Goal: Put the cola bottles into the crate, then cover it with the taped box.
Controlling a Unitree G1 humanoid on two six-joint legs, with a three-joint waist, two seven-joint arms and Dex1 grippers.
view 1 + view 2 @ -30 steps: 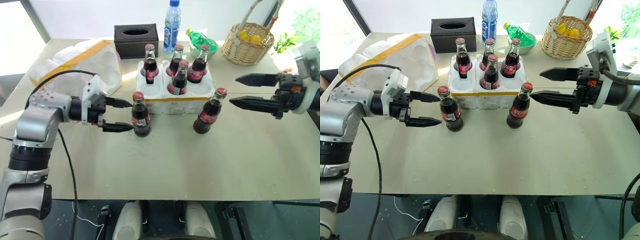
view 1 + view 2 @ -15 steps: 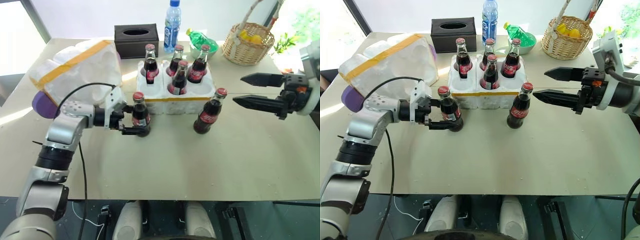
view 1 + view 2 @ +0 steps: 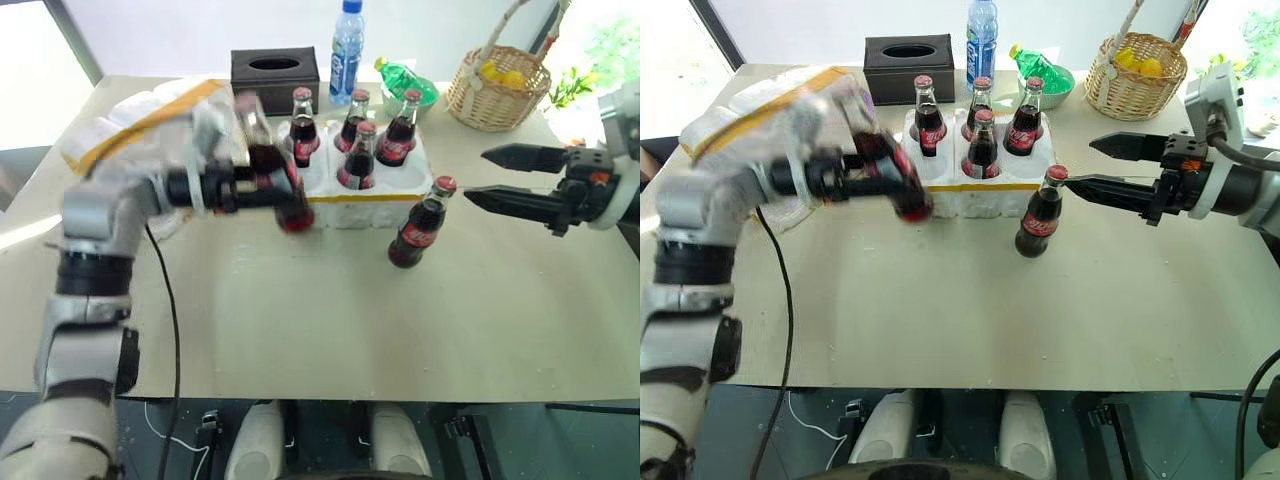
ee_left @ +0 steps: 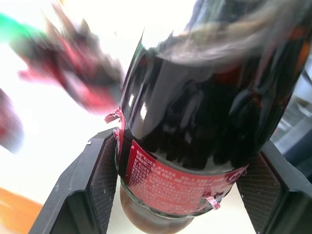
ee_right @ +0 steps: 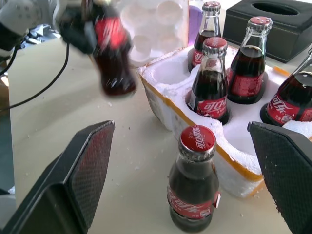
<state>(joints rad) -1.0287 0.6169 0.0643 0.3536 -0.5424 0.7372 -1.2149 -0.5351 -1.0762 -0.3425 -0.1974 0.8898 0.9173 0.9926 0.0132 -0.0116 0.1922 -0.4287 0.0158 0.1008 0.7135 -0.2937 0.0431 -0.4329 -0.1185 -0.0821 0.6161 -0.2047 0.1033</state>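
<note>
A cola bottle (image 3: 890, 175) is clamped by the left gripper (image 3: 855, 183) about its body and held clear of the table (image 3: 1040, 320), tilted, just left of the crate (image 3: 980, 180); the lift is judged to serve clearing the rim toward a vacant near well. Four bottles (image 3: 982, 145) are seated in the crate. A sixth bottle (image 3: 1040, 212) stands near its right corner, beside the right gripper (image 3: 1105, 168), whose fingers are spread wide and empty. The taped box (image 3: 750, 115) lies far left, presumably reserved for covering.

Silver-grey arms, black joints, black cable; black textured-pad claw (image 3: 1092, 165) fingers (image 5: 80, 173).
</note>
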